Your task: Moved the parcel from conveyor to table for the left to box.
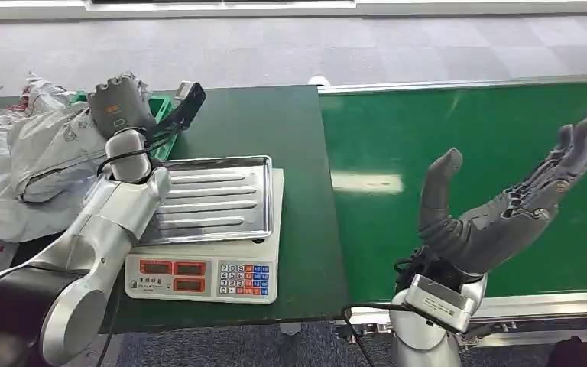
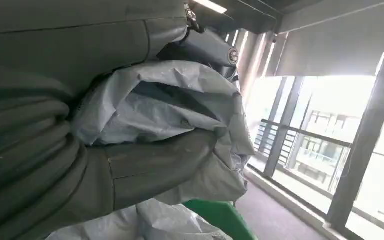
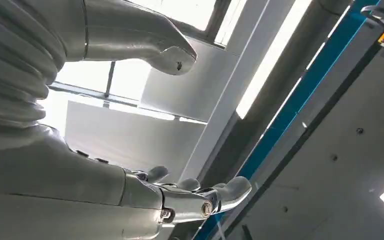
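Spanning dark green table (image 1: 306, 199), brighter conveyor (image 1: 466, 168)

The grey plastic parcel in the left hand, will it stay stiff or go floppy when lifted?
The grey parcel is probably floppy: its film creases and bulges between the left hand's fingers. It seems light and soft, and the smooth film might slip.

The left hand (image 2: 55, 150) hides much of the crumpled grey parcel (image 2: 155, 105) it grips.
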